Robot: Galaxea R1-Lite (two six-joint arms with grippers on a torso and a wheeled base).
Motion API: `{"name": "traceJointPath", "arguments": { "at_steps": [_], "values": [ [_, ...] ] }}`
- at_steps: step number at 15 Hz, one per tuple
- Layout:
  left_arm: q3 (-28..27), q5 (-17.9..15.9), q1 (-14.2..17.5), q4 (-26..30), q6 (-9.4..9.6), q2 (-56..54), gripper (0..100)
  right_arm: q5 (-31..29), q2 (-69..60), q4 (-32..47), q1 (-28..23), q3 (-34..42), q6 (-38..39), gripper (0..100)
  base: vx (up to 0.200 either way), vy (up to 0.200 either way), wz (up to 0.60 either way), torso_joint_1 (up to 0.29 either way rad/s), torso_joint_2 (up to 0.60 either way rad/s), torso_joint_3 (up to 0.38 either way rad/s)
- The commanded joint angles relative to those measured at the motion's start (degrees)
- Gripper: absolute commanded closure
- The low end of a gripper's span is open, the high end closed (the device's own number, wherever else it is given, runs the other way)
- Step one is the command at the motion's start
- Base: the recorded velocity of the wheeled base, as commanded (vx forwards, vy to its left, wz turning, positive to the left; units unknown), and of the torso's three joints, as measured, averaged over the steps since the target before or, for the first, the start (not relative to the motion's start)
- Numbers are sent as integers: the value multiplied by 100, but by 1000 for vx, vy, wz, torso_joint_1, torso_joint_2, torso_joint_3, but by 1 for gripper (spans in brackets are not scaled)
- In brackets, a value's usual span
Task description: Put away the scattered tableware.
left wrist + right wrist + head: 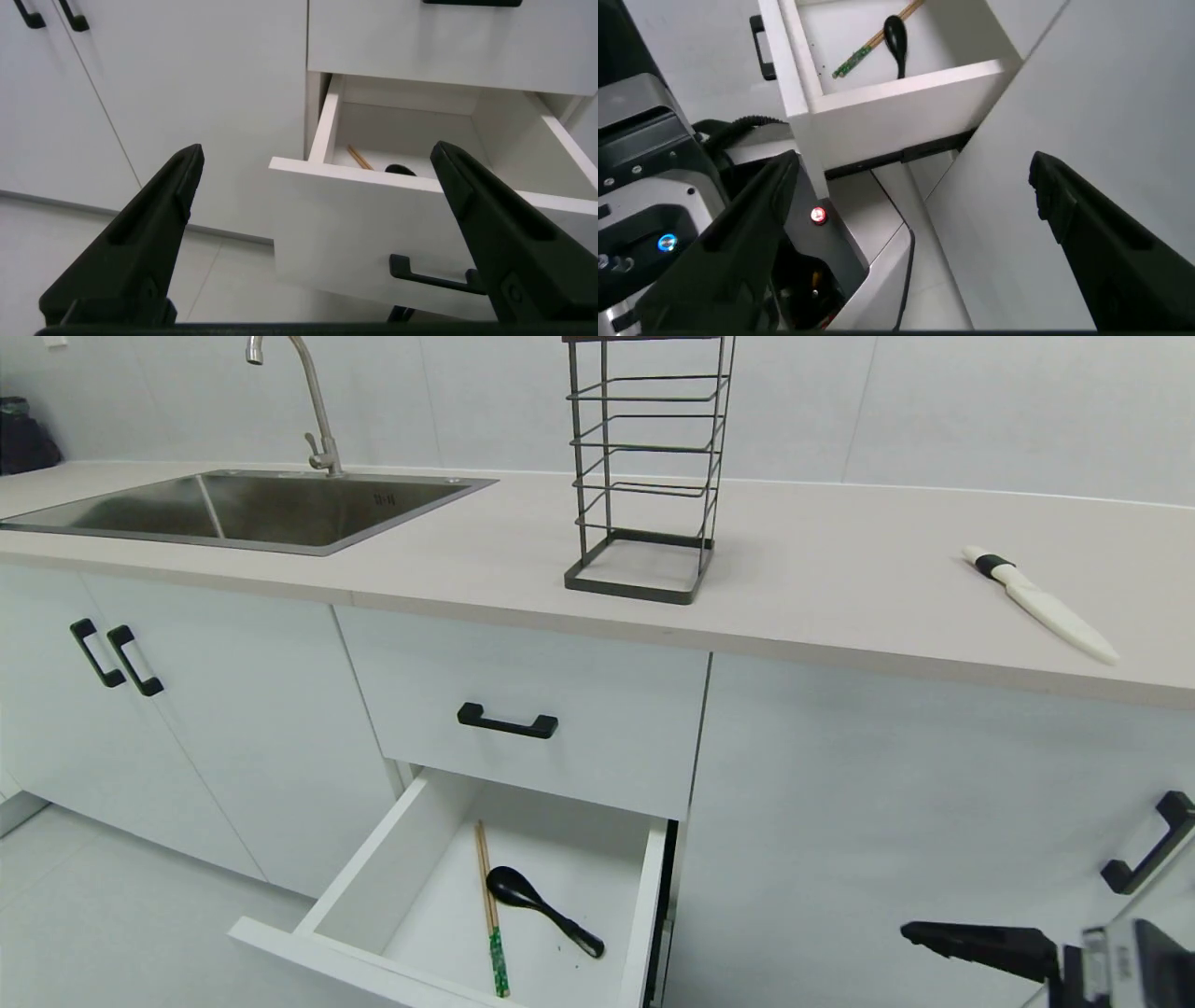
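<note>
knife (1041,604) is lying on the counter (840,579), likely bound for the drawer (359,873) with chopsticks (487,896) and spoon (537,899), so my left gripper (316,154) and right gripper (913,163) are hanging spread.

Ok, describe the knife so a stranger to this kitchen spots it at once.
Find the long pale countertop, sink at its left end, tall black wire rack in the middle. Right of the rack, well apart from it, the knife lies flat. It is white with one black band on its handle, unlike the chopsticks and black spoon in the open drawer below.
</note>
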State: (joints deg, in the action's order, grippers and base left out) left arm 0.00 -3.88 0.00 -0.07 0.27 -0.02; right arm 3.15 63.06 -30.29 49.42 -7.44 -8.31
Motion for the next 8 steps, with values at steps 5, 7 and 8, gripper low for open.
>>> {"name": "traceJointPath", "arguments": {
  "at_steps": [5, 7, 8],
  "values": [
    [0, 1, 0, -1, 0, 2, 0, 125, -3740, 1078, -64, 568, 524, 0, 0, 0, 0, 0, 0, 0],
    [0, 1, 0, -1, 0, 2, 0, 116, -4047, 1087, -337, 577, 603, 0, 0, 0, 0, 0, 0, 0],
    [0, 1, 0, -1, 0, 2, 0, 116, -4047, 1087, -337, 577, 603, 0, 0, 0, 0, 0, 0, 0]
  ]
}}
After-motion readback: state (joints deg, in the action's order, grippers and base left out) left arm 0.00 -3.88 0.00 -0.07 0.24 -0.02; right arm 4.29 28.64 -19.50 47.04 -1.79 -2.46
